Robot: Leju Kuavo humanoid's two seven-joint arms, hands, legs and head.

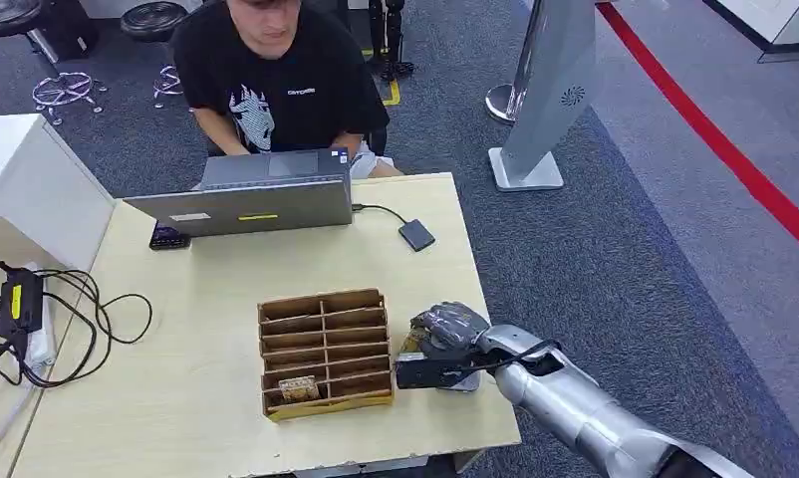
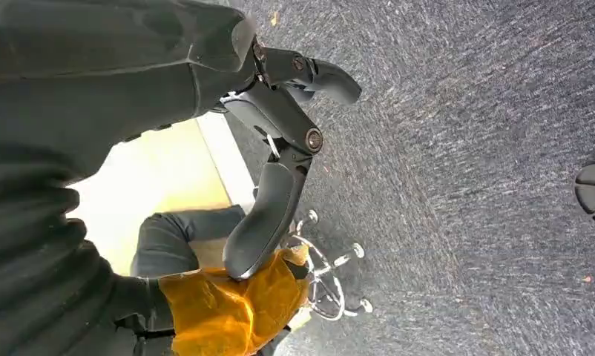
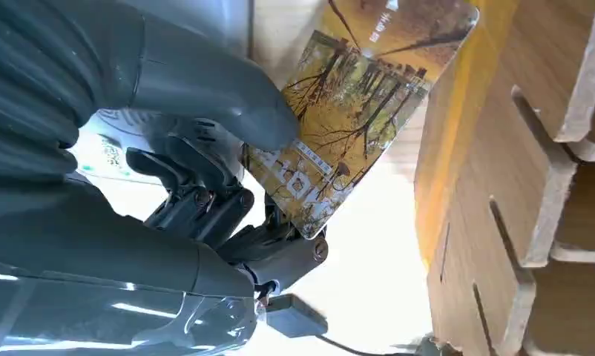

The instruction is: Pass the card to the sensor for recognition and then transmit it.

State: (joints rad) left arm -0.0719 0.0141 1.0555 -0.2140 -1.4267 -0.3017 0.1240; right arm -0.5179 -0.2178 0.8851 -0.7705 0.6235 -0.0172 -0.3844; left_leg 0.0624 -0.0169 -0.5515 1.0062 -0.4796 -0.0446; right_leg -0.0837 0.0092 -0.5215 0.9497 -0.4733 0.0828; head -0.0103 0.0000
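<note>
- In the head view I see my right hand [image 1: 445, 334] in the lower middle of the frame, just right of the brown cardboard organiser with slotted compartments [image 1: 326, 351], on the pale wooden table [image 1: 206, 299].
- In the right wrist view, that hand [image 3: 205, 148] pinches a glossy card printed with yellow autumn trees [image 3: 361, 111]: the thick grey thumb [image 3: 235, 111] presses on the card's face and darker fingers [image 3: 228, 204] sit behind it. The card is tilted, its far corner close beside the organiser's wall [image 3: 502, 148]; whether they touch, I cannot tell.
- A second printed card [image 1: 298, 386] stands in a compartment at the organiser's lower left.
- The small black flat sensor on a cable [image 1: 416, 235] lies right of centre in the head view, near the table's right edge and well apart from my right hand.
- A grey open laptop [image 1: 251, 197] stands at the upper middle of the table, with a person in a black T-shirt [image 1: 276, 80] seated behind it.
- In the left wrist view my left hand [image 2: 280, 148] hangs over dark grey carpet [image 2: 465, 185], fingers apart and holding nothing.
</note>
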